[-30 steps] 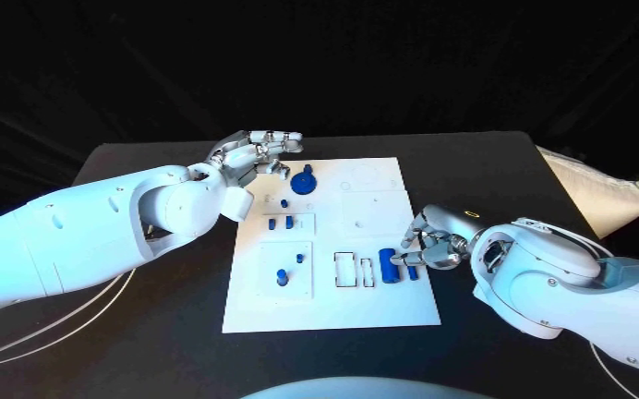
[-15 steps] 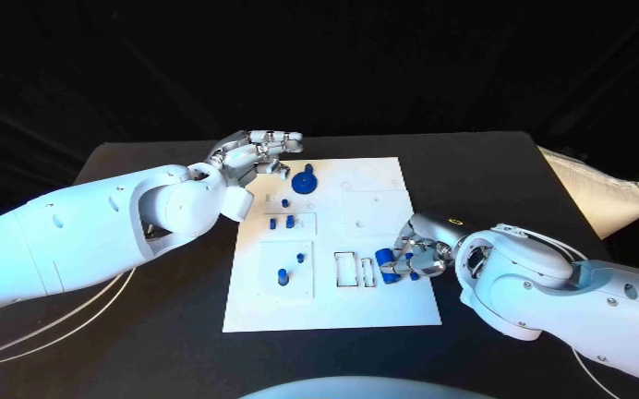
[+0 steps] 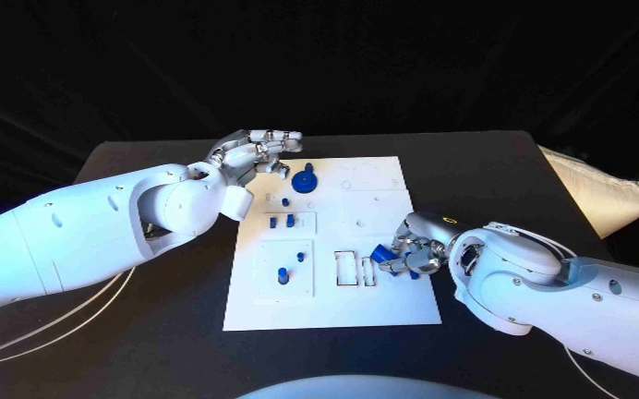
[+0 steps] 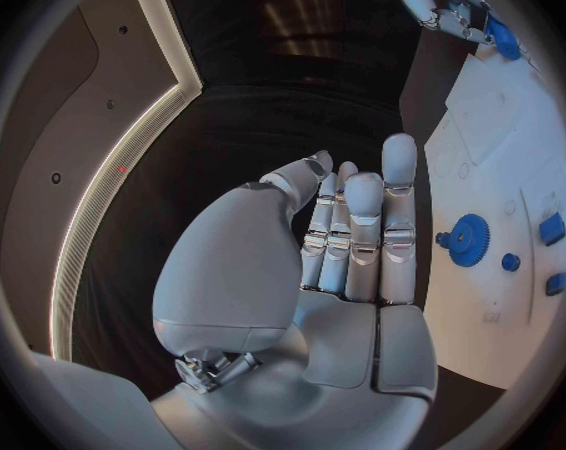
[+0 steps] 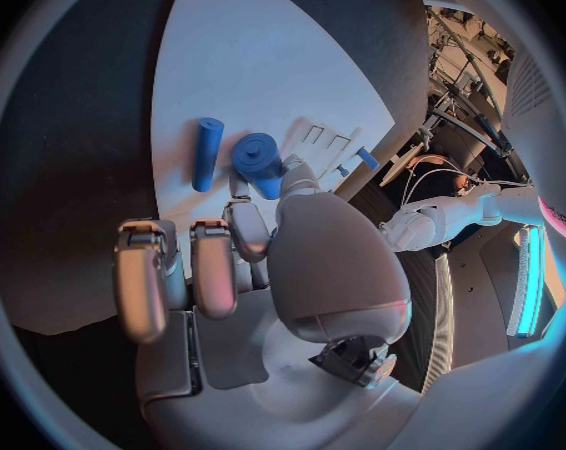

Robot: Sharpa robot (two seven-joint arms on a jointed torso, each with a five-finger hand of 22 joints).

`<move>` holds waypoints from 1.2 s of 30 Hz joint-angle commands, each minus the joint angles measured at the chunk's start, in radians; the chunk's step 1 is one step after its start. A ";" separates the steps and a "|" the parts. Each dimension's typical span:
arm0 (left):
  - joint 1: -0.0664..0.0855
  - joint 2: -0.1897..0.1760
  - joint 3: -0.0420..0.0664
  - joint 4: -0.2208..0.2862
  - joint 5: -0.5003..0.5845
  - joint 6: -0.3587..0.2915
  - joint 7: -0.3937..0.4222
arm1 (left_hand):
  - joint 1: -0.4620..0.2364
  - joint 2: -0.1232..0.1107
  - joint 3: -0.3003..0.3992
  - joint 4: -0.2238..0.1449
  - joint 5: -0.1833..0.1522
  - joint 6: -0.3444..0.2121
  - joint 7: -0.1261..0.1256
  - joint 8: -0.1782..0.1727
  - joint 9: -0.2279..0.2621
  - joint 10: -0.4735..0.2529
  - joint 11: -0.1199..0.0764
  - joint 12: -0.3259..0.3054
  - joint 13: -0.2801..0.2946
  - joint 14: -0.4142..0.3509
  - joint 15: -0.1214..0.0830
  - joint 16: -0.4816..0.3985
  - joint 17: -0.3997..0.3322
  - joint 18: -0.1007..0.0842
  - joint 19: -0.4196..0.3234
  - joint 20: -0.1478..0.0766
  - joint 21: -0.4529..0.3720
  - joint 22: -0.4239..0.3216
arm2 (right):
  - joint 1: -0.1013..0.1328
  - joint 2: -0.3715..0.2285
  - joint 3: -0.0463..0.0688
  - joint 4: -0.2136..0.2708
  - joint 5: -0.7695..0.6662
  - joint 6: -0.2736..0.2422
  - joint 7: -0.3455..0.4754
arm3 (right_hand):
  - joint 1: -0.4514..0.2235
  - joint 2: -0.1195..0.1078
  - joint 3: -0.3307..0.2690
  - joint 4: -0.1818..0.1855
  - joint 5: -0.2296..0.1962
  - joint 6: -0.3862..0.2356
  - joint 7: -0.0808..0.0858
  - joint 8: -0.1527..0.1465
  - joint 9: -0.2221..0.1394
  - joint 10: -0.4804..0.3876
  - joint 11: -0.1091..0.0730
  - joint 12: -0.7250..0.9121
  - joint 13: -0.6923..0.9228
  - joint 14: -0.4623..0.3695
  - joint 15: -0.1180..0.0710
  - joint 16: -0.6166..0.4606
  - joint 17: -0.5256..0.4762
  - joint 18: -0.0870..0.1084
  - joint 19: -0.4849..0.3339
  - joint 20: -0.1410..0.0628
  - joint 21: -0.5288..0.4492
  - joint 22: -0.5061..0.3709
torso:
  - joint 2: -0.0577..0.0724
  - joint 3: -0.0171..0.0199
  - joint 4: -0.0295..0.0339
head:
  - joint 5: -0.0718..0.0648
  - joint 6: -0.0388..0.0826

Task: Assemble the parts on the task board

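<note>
Right hand (image 3: 415,253) pinches thick blue peg (image 5: 258,160), thin blue peg (image 5: 206,153) lying at its 4 o'clock on task board (image 3: 400,311).

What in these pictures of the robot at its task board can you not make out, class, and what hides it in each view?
- Head view: whether the right hand grips the blue cylinder; its fingers cover the contact.
- Right wrist view: the thumb hides the underside of the cylinder.
- Left wrist view: the task board is cut off by the circle's rim.
- Head view: small blue parts too small to tell shape.
</note>
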 commanded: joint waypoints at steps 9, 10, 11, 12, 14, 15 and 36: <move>0.000 0.001 0.001 0.003 0.004 0.020 0.003 | -0.002 0.007 -0.006 0.000 -0.001 -0.005 0.001 0.005 -0.001 -0.010 -0.001 0.006 0.001 -0.006 -0.001 -0.003 -0.001 0.019 -0.007 -0.002 -0.003 -0.001 | -0.010 -0.003 -0.005 0.001 0.052 -0.073 -0.002 | 0.052 0.056 0.023 -0.014 0.036 0.055 -0.023 0.022 0.021 0.011 -0.023 0.001 0.007 0.067 -0.017 0.013 0.061 -0.018 0.032 -0.008 0.010 0.156 | -0.002 -0.0008 -0.0014 | 0.000 0.003; 0.000 0.002 0.001 0.003 0.004 0.021 0.003 | -0.002 0.007 -0.006 0.000 -0.001 -0.005 0.001 0.005 -0.001 -0.010 -0.001 0.006 0.001 -0.006 -0.001 -0.003 -0.001 0.019 -0.007 -0.002 -0.003 -0.001 | -0.010 -0.007 -0.005 0.008 0.062 -0.093 0.004 | 0.053 0.061 0.026 -0.013 0.036 0.061 -0.025 0.023 0.024 0.014 -0.025 0.004 0.011 0.067 -0.019 0.015 0.064 -0.019 0.034 -0.010 0.012 0.159 | -0.001 -0.0004 -0.0014 | -0.001 0.004; 0.000 0.002 0.001 0.002 0.004 0.021 0.003 | -0.002 0.007 -0.006 0.000 -0.001 -0.005 0.001 0.005 -0.001 -0.010 -0.001 0.006 0.001 -0.006 -0.001 -0.003 -0.001 0.019 -0.007 -0.002 -0.003 -0.001 | -0.010 -0.010 -0.005 0.014 0.071 -0.111 0.013 | 0.051 0.064 0.026 -0.011 0.036 0.065 -0.027 0.024 0.026 0.016 -0.027 0.006 0.014 0.068 -0.020 0.016 0.066 -0.019 0.036 -0.011 0.013 0.161 | -0.001 0.0000 -0.0012 | -0.001 0.005; 0.000 0.002 0.001 0.002 0.004 0.021 0.003 | -0.002 0.007 -0.006 0.000 -0.001 -0.005 0.001 0.005 -0.001 -0.010 -0.001 0.006 0.001 -0.006 -0.001 -0.003 -0.001 0.019 -0.007 -0.002 -0.003 -0.001 | -0.010 -0.013 -0.005 0.019 0.078 -0.126 0.024 | 0.041 0.069 0.024 -0.002 0.039 0.070 -0.029 0.024 0.030 0.018 -0.028 0.005 0.015 0.068 -0.023 0.017 0.068 -0.019 0.037 -0.013 0.014 0.163 | -0.001 0.0004 -0.0010 | -0.003 0.005; 0.000 0.003 0.001 0.001 0.004 0.021 0.003 | -0.002 0.007 -0.006 0.000 -0.001 -0.005 0.001 0.005 -0.001 -0.010 -0.001 0.006 0.001 -0.006 -0.001 -0.003 -0.001 0.019 -0.007 -0.002 -0.003 -0.001 | -0.009 -0.018 -0.004 0.031 0.090 -0.156 0.044 | 0.031 0.074 0.022 0.006 0.049 0.073 -0.031 0.023 0.034 0.020 -0.030 0.003 0.015 0.069 -0.024 0.018 0.071 -0.020 0.039 -0.015 0.016 0.167 | -0.001 0.0004 -0.0011 | -0.005 0.007; 0.000 0.004 0.001 0.001 0.004 0.021 0.004 | -0.002 0.007 -0.006 0.000 -0.001 -0.005 0.001 0.005 -0.001 -0.010 -0.001 0.006 0.001 -0.006 -0.001 -0.003 -0.001 0.019 -0.007 -0.002 -0.003 -0.001 | -0.009 -0.019 -0.004 0.037 0.095 -0.170 0.053 | 0.029 0.075 0.021 0.008 0.056 0.074 -0.031 0.022 0.036 0.021 -0.030 0.001 0.016 0.069 -0.025 0.019 0.072 -0.021 0.040 -0.016 0.016 0.168 | -0.001 0.0004 -0.0012 | -0.005 0.008; -0.002 0.007 0.001 -0.001 0.004 0.025 0.005 | -0.003 0.009 -0.009 0.000 0.000 -0.006 0.001 0.006 -0.001 -0.013 0.000 0.009 0.002 -0.008 -0.001 -0.002 -0.003 0.019 -0.008 -0.001 -0.007 -0.004 | -0.005 0.049 -0.001 0.056 0.190 -0.092 0.041 | -0.048 0.080 -0.014 0.014 0.118 0.084 -0.033 0.007 0.064 0.031 -0.032 -0.008 0.027 0.070 -0.026 0.023 0.081 -0.022 0.043 -0.019 0.019 0.173 | 0.002 -0.0006 0.0010 | 0.000 0.009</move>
